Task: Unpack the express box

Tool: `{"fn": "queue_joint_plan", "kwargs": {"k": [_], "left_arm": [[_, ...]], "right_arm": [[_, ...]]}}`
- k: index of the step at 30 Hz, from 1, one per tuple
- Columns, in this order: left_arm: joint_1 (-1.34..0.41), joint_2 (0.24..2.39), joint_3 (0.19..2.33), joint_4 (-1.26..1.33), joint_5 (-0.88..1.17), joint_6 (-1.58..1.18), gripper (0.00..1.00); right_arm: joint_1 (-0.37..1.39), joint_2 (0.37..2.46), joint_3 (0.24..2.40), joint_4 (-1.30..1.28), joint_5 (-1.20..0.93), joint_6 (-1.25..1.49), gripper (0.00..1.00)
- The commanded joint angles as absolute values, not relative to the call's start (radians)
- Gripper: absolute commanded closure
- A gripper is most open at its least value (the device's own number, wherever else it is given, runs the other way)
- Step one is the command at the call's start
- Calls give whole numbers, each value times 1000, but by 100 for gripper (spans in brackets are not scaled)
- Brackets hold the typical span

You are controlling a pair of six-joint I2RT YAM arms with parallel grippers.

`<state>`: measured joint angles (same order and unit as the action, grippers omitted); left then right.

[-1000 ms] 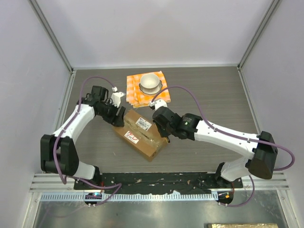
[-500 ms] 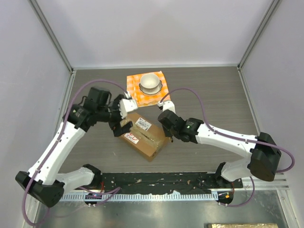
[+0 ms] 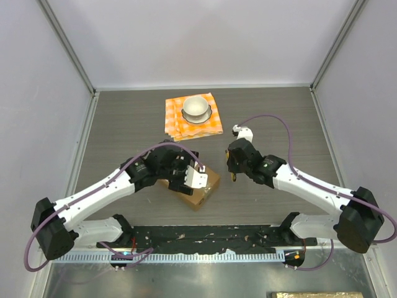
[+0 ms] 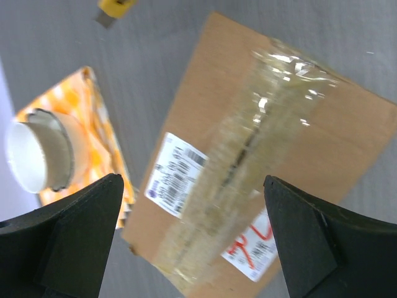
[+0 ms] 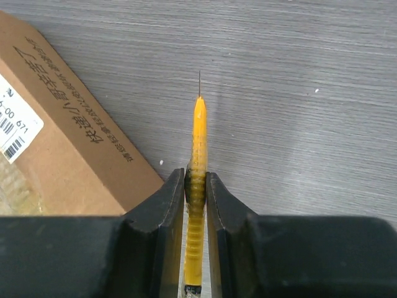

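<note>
The left gripper [image 4: 192, 181] hangs over the box [image 4: 291, 136] at the near middle of the table [image 3: 279, 124], hiding most of it from above, its fingers wide apart and empty. Just to the right, the right gripper [image 5: 195, 177] pinches a yellow cutter [image 5: 198, 124]. Behind, a bowl [image 3: 196, 107] sits on a checked cloth [image 3: 177, 127].

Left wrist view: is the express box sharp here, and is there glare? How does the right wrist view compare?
Left wrist view: the express box is softly blurred, its label text unreadable, and the tape carries white glare. Right wrist view: sharp, with the yellow cutter in the right end effector and the box print crisp; no glare.
</note>
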<state>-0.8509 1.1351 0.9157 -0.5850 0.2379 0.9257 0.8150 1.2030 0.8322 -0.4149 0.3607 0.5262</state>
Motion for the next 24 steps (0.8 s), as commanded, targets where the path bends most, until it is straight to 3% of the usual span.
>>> {"fn": "queue_joint_plan", "kwargs": {"k": [1,13,24], "left_arm": [[-857,1153,913,-344,222,1008,0],[-884,1213,885,-446,339,1006,0],[-922,1275,827,-330,315,965,0]], "right_arm": [[769,1230,834,-259,236,525,99],[706,1368,856,-77,54,495,99],[699,1445,859,31,-63,518,99]]}}
